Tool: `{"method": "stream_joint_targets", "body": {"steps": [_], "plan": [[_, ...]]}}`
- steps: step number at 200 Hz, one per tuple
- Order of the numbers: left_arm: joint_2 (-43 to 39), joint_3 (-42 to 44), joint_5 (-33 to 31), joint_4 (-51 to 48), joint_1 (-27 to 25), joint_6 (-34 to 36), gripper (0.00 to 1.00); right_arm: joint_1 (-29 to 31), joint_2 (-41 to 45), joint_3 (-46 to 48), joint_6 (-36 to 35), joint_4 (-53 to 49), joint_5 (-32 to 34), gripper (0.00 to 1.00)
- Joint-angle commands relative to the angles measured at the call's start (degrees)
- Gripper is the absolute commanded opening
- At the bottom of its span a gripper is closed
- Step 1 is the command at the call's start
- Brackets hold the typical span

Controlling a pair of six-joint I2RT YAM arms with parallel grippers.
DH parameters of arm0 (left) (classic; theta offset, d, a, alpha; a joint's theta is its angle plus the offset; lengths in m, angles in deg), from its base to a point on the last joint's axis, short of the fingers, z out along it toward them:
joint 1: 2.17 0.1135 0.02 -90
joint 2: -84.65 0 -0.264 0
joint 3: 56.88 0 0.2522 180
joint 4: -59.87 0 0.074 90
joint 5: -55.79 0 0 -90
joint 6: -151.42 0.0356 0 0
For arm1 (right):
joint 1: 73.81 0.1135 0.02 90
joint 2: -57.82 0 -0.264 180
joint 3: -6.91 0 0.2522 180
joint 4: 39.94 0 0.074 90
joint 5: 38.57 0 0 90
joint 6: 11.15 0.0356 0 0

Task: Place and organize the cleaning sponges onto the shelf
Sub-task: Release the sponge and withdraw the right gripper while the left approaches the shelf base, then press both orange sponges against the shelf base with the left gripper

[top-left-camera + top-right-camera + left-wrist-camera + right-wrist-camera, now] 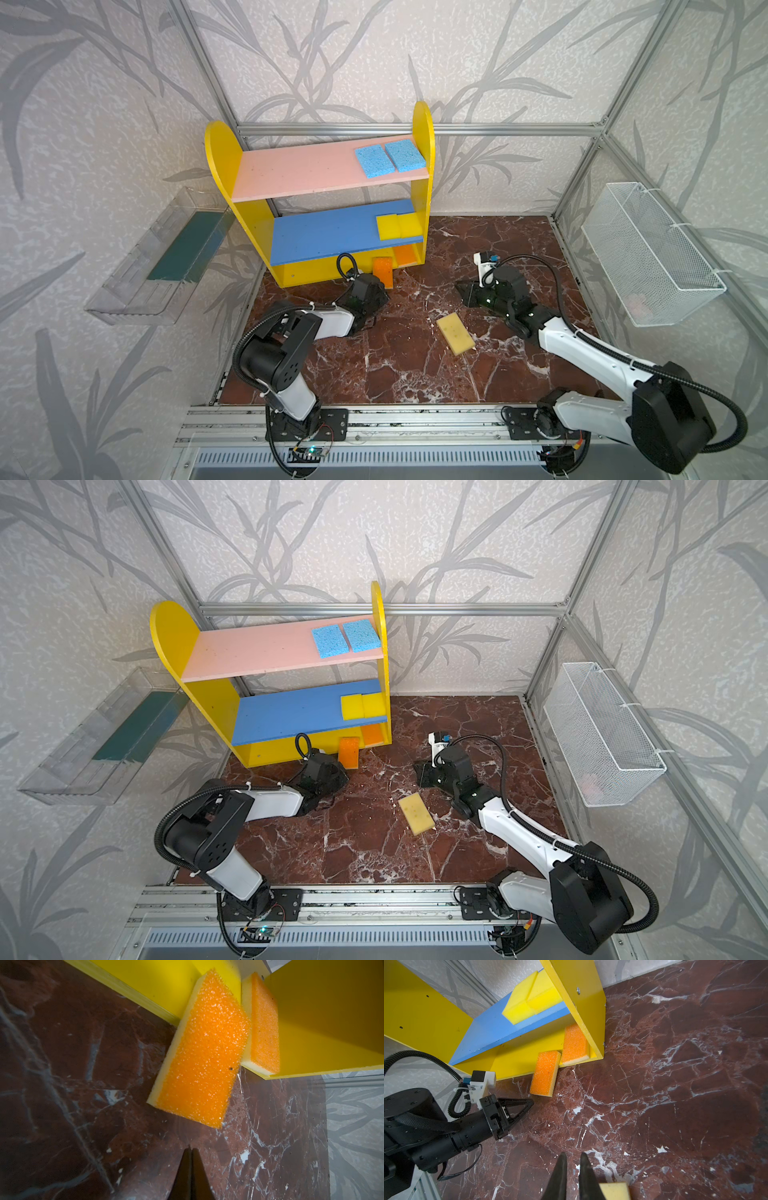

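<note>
The shelf (224,158) stands at the back of the marble floor. Two blue sponges (374,161) (405,155) lie on its pink board and two yellow sponges (388,227) (409,224) on the blue board. One orange sponge (404,255) rests on the yellow base. A second orange sponge (199,1057) (383,270) leans tilted over the base's front edge, its lower end on the floor. My left gripper (190,1148) (532,1102) is shut and empty, just short of it. A pale speckled sponge (455,333) lies on the floor. My right gripper (572,1154) (459,286) hovers beside it, narrowly open and empty.
A clear plastic tray (137,286) with a dark green liner hangs on the left wall. A white wire basket (652,253) hangs on the right wall. Aluminium frame rails (415,129) edge the cell. The left halves of all shelf boards are bare.
</note>
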Motion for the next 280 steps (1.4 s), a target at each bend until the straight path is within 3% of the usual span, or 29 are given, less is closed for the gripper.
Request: {"method": "stream_joint_targets", "body": {"steps": [1,113,280], "plan": [[1.6,-1.7,-1.8,2.3,0.5,-1.6,0.00,-0.2,1.3,0.6,0.5,0.3,0.0,0.14],[10.7,-5.0,-1.1,8.6,1.4,-3.2,0.00,-0.4,0.0,0.5,0.5,0.1,0.3,0.14],[15.5,-15.2,0.3,4.5,3.7,0.5,0.00,-0.7,-0.6,0.0,0.3,-0.2,0.0,0.14]]}}
